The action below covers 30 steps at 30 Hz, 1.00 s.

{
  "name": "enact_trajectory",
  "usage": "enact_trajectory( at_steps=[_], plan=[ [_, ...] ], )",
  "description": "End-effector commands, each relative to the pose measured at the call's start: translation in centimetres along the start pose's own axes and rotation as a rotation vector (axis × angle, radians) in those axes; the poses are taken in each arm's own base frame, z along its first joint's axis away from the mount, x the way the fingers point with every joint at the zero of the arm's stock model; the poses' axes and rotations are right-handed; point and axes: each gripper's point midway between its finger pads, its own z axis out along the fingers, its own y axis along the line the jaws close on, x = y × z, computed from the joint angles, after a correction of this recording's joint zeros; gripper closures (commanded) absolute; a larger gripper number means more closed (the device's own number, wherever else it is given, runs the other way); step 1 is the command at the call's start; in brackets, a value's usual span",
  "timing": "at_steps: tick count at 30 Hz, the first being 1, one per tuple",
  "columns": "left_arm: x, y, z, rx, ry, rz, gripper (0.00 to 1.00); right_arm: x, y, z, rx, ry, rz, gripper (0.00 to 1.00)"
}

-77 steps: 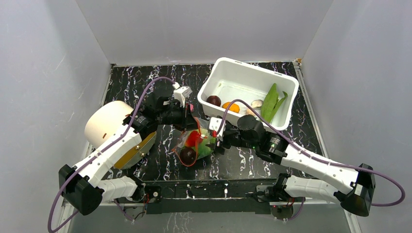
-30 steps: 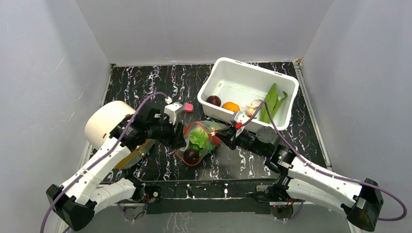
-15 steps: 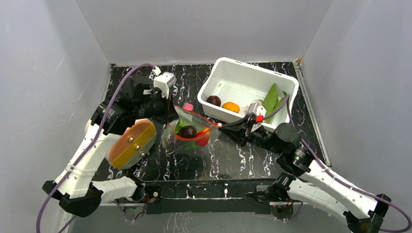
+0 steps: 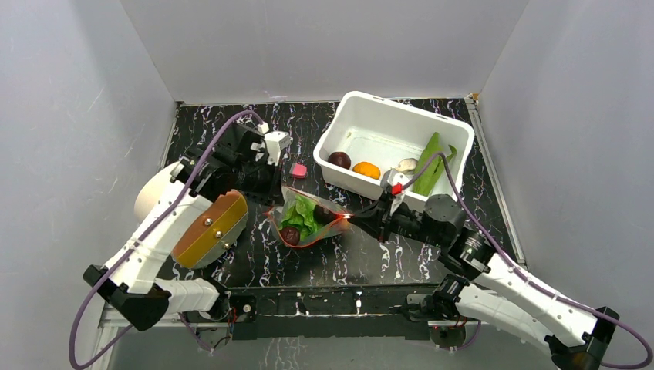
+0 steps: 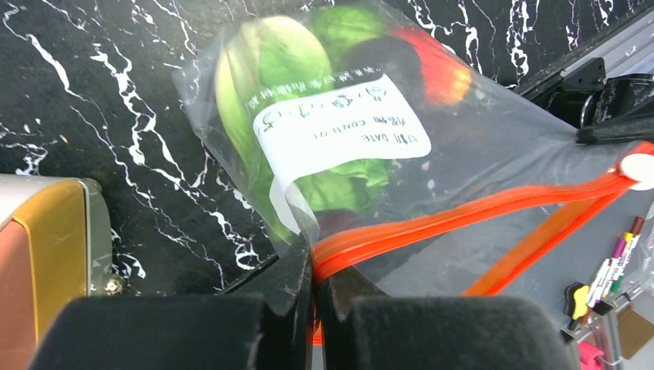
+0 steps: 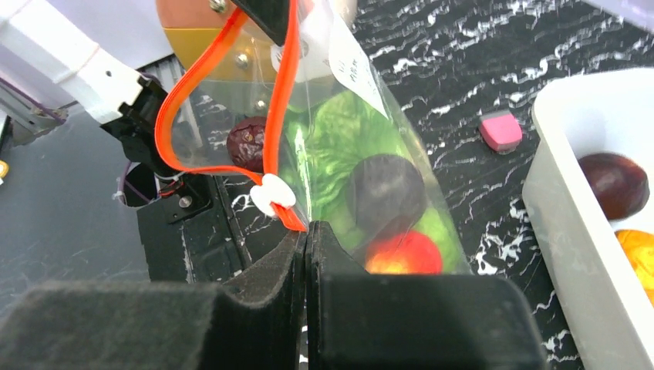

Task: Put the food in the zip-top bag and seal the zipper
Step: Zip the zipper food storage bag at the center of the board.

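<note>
The zip-top bag (image 4: 308,221) hangs stretched between my two grippers over the middle of the table. Inside it are pale-green cabbage (image 5: 270,69), a red tomato (image 6: 405,253) and dark purple rounds (image 6: 385,193). My left gripper (image 5: 315,260) is shut on the left end of the orange zipper (image 5: 463,220). My right gripper (image 6: 306,231) is shut on the bag's other corner, just under the white slider (image 6: 271,193). Between them the two zipper strips stand apart in a loop. From above, the left gripper (image 4: 272,204) and right gripper (image 4: 352,218) face each other.
The white tub (image 4: 362,104) at the back right holds a purple round (image 4: 338,159), an orange piece (image 4: 366,169), a mushroom (image 4: 407,164) and long green pods (image 4: 430,162). A small pink block (image 4: 297,169) lies behind the bag. Grey walls enclose the table.
</note>
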Motion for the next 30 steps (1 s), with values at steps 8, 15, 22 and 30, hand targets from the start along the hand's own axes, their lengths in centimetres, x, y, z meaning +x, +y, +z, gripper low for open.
enact_trajectory(
  at_steps=[8, 15, 22, 30],
  plan=[
    [-1.3, -1.0, -1.9, 0.095, -0.249, 0.181, 0.7, -2.0, 2.5, 0.0, -0.151, -0.113, -0.06, 1.0],
    [-3.9, -4.0, -5.4, 0.239, -0.56, 0.4, 0.45, -3.3, 3.1, 0.5, -0.185, -0.15, -0.036, 1.0],
    [-3.9, -7.8, -5.4, 0.462, -0.567, 0.583, 0.38, -3.9, 3.3, 1.1, -0.191, -0.152, 0.06, 1.0],
    [-5.3, -9.6, -2.8, 0.593, -0.506, 0.433, 0.39, -5.0, 4.2, 2.4, -0.234, -0.094, 0.185, 1.0]
  ],
)
